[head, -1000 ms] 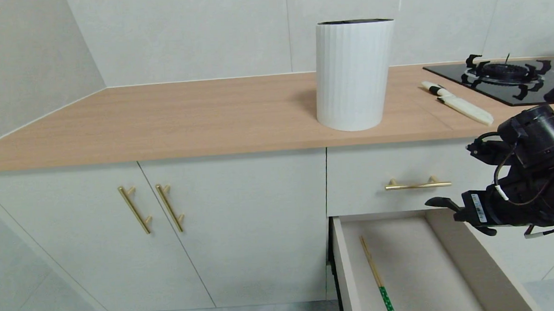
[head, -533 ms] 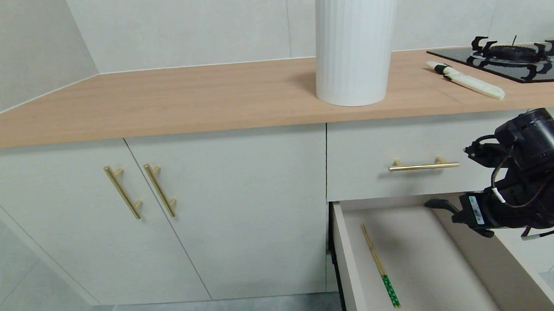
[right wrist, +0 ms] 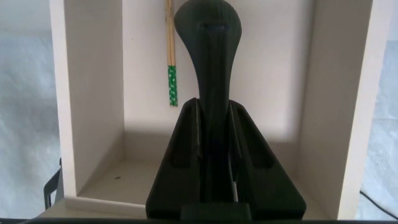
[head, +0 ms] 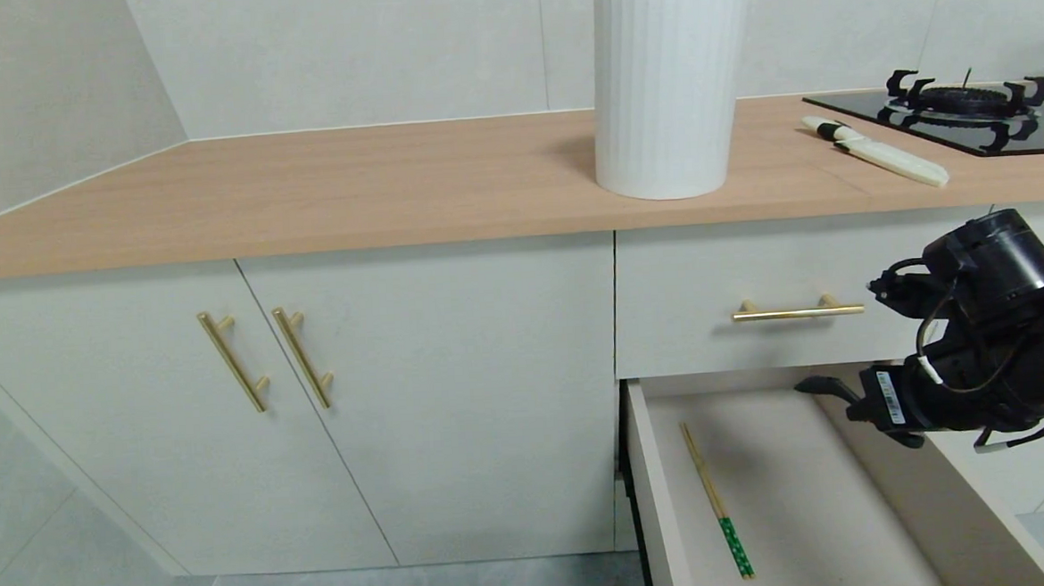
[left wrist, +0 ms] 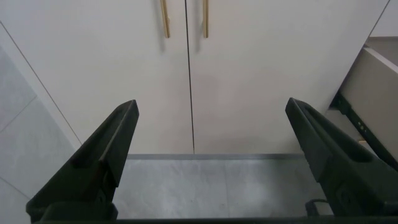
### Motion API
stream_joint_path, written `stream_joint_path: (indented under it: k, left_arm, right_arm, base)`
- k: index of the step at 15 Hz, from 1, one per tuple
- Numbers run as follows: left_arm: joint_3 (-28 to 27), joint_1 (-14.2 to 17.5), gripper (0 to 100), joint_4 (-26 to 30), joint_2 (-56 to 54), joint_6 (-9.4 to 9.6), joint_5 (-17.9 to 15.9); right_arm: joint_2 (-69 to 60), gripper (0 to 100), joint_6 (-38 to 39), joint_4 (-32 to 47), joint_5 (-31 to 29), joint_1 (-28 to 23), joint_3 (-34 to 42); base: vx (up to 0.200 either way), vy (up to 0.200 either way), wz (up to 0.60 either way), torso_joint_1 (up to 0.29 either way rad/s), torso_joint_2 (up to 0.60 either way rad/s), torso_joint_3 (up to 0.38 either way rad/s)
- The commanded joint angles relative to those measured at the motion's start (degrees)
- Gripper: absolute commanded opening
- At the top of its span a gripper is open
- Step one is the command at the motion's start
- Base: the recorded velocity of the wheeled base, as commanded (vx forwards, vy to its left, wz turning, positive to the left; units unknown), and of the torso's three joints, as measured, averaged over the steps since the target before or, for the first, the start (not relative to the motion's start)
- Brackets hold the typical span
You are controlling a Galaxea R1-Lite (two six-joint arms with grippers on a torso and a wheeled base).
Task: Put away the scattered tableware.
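My right gripper (right wrist: 205, 28) has its fingers closed on a long dark object, and it hangs over the open drawer (head: 651, 501), close to that drawer's right wall. On the drawer floor, nearer the left wall, I see the chopsticks (head: 716, 502) lying lengthwise, green ends toward the front. My left gripper (left wrist: 211, 109) is spread wide and empty, low down and facing the cabinet doors (left wrist: 249, 74). Above the open drawer sits a shut drawer (head: 710, 292) with a gold handle. Up on the countertop (head: 347, 186) a knife (head: 876, 152) lies between the white ribbed container (head: 663, 80) and the stove (head: 968, 109)
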Motion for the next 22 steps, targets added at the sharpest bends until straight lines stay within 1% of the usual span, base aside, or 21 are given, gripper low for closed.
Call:
stream_joint_path:
  k: [1,2,3,6,9,10,12,14,18,22]
  left_arm:
    - [0.00,0.00,100,-0.01,0.09,0.00,0.04]
    - [0.00,0.00,100,-0.01,0.09,0.00,0.04]
    - [0.00,0.00,100,-0.01,0.09,0.00,0.04]
    - [0.00,0.00,100,-0.01,0.09,0.00,0.04]
    - [0.00,0.00,100,-0.01,0.09,0.00,0.04]
    - [0.00,0.00,100,-0.01,0.09,0.00,0.04]
    - [0.00,0.00,100,-0.01,0.09,0.00,0.04]
    - [0.00,0.00,100,-0.01,0.09,0.00,0.04]
    - [0.00,0.00,100,-0.01,0.09,0.00,0.04]
    - [0.00,0.00,100,-0.01,0.09,0.00,0.04]
  right_arm:
    - [3.19,0,0.01,-2.45,0.01,0.25,0.92]
    - [7.06,0,-0.08,-6.41,-0.08,0.34,1.89]
    - [9.70,0,0.10,-8.51,-0.08,0.25,2.06]
    - [16.64,0,0.10,-12.82,0.01,0.34,3.47]
    - [24.20,0,0.19,-22.05,-0.52,1.04,5.67]
    - [27.80,0,0.19,-25.74,-2.01,1.31,6.37]
    - [32.46,0,0.36,-30.05,-5.44,1.83,6.54]
    - [35.01,0,0.45,-31.45,-5.88,1.92,6.46]
    - [37.82,0,0.45,-31.72,-5.97,1.92,5.93]
    - [40.11,0,0.63,-36.38,-6.32,1.83,6.19]
  base:
    - [0.000,0.000,0.00,0.000,0.00,0.000]
    - [0.000,0.000,0.00,0.000,0.00,0.000]
    - [0.000,0.000,0.00,0.000,0.00,0.000]
    - [0.000,0.000,0.00,0.000,0.00,0.000]
    - [0.000,0.000,0.00,0.000,0.00,0.000]
    - [0.000,0.000,0.00,0.000,0.00,0.000]
    - [0.000,0.000,0.00,0.000,0.00,0.000]
    - [0.000,0.000,0.00,0.000,0.00,0.000]
    - [0.000,0.000,0.00,0.000,0.00,0.000]
    - [0.000,0.000,0.00,0.000,0.00,0.000]
